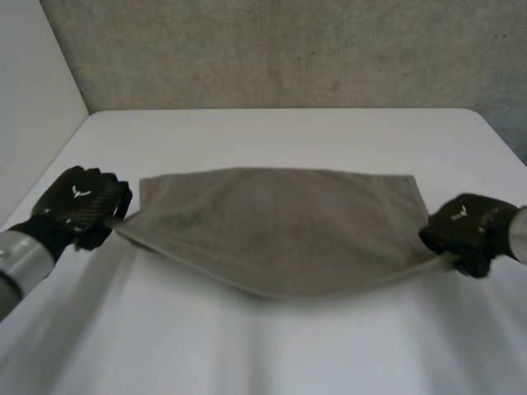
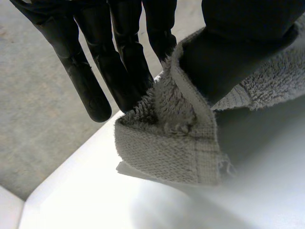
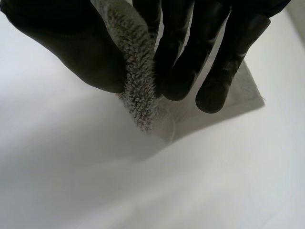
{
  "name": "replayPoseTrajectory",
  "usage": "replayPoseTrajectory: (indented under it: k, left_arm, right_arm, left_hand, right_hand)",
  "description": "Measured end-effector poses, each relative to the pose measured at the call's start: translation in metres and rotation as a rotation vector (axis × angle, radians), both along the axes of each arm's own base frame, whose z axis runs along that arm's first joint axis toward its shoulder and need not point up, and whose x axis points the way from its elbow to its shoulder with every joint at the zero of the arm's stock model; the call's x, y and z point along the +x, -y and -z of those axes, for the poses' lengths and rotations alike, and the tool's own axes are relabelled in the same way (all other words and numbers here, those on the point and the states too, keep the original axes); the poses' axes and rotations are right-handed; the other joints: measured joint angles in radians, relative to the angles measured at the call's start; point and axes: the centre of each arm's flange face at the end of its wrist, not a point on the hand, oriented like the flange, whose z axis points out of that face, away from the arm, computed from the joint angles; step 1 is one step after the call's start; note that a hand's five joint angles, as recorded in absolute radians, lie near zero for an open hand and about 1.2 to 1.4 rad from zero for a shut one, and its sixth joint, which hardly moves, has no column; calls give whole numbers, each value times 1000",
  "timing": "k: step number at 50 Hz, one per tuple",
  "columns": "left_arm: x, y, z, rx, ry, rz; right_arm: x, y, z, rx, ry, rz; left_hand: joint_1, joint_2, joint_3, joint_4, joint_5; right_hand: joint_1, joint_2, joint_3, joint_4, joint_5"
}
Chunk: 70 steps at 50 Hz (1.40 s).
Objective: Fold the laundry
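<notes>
Grey rough wall behind; white table in front of it, a white panel at the left.

Head view: grey towel spread across the middle of the table. Far edge lies flat on the surface. Near edge is raised off the table at both ends and sags in the middle. Left hand at the towel's near left corner, right hand at its near right corner. Hands are well apart, with the towel strung between them.

Left wrist view: the hemmed corner of the towel is pinched between the thumb and the nearest of the straight fingers. Terry pile is bunched at the grip. The corner tip hangs free just above the table.

Right wrist view: a fold of terry edge is clamped between the thumb and the curled fingers. A flat part of the towel lies on the table beyond the fingertips.
</notes>
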Motion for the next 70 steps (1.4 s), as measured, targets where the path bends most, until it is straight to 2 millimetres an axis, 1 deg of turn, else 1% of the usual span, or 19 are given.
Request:
replayPoseTrajectory:
  k: [5, 8, 12, 18, 23, 28, 33, 42, 48, 50, 51, 53, 54, 55, 57, 59, 63, 68, 70]
  left_arm:
    - [13, -15, -9, 40, 3, 46]
    - [17, -15, -7, 68, 3, 62]
    - [15, -5, 1, 94, 11, 76]
    - [-5, 26, 26, 120, 60, 69]
    - [-20, 62, 46, 103, 107, 3]
    - [-36, 93, 55, 46, 108, -29]
    - [-48, 117, 53, -15, 66, -51]
    - [-63, 149, 54, -90, 16, -92]
    - [-70, 156, 64, -94, 18, -87]
    - [-72, 157, 67, -93, 20, -83]
    - [-73, 157, 69, -88, 22, -81]
    - [-75, 157, 72, -85, 24, -79]
    - [-75, 157, 73, -84, 25, -79]
    - [-75, 157, 74, -83, 26, -81]
    - [-75, 157, 74, -83, 28, -87]
    - [-75, 157, 73, -86, 29, -97]
    - [-73, 157, 64, -99, 28, -118]
    - [-70, 153, 43, -127, 17, -137]
    - [-68, 147, 29, -144, 10, -140]
  right_arm:
    - [-11, -3, -8, -3, -22, -32]
    - [-12, 8, -12, -44, 22, -8]
    - [-10, 27, -10, -78, 81, 33]
    - [1, 63, 6, -111, 143, 104]
    - [9, 90, 26, -140, 141, 178]
    - [11, 110, 40, -192, 142, 242]
    - [12, 126, 44, -268, 187, 288]
    - [13, 144, 44, -372, 261, 318]
    - [13, 149, 50, -377, 264, 318]
    - [13, 151, 53, -372, 261, 318]
    - [13, 152, 55, -369, 259, 320]
    - [13, 153, 60, -362, 250, 329]
    - [13, 154, 61, -361, 248, 332]
    - [12, 155, 63, -361, 242, 341]
    - [11, 157, 66, -363, 232, 356]
    - [10, 159, 66, -372, 223, 377]
    - [8, 161, 59, -392, 227, 409]
    - [6, 158, 32, -431, 300, 451]
    - [4, 152, 12, -450, 356, 468]
  left_hand:
    - [0, 0, 0, 0, 0]
    - [0, 0, 0, 0, 0]
    - [0, 0, 0, 0, 0]
    - [0, 0, 0, 0, 0]
    - [0, 0, 0, 0, 0]
    - [0, 0, 0, 0, 0]
    - [0, 0, 0, 0, 0]
    - [0, 0, 0, 0, 0]
    - [0, 0, 0, 0, 0]
    - [-9, -83, -81, -84, -30]
    - [-122, -215, -212, -217, -158]
    - [-508, -603, -565, -576, -531]
    - [-630, -703, -688, -699, -669]
    - [-795, -878, -870, -877, -851]
    - [-899, -964, -965, -958, -914]
    - [-942, -1007, -1005, -1008, -956]
    - [-969, -1037, -1036, -1039, -974]
    - [-978, -1044, -1046, -1047, -977]
    - [-978, -1045, -1046, -1047, -977]
  right_hand:
    - [0, 0, 0, 0, 0]
    - [0, 0, 0, 0, 0]
    - [0, 0, 0, 0, 0]
    - [0, 0, 0, 0, 0]
    - [0, 0, 0, 0, 0]
    - [0, 0, 0, 0, 0]
    - [0, 0, 0, 0, 0]
    - [0, 0, 0, 0, 0]
    - [0, 0, 0, 0, 0]
    - [0, 0, 0, 0, 0]
    - [-122, -127, -108, -109, -114]
    - [-486, -498, -487, -487, -505]
    - [-586, -601, -587, -586, -591]
    - [-779, -797, -781, -777, -820]
    - [-999, -1025, -1017, -998, -1040]
    - [-1070, -1094, -1100, -1082, -1101]
    - [-1081, -1095, -1105, -1083, -1101]
    - [-1086, -1095, -1105, -1083, -1101]
    - [-1086, -1095, -1105, -1083, -1101]
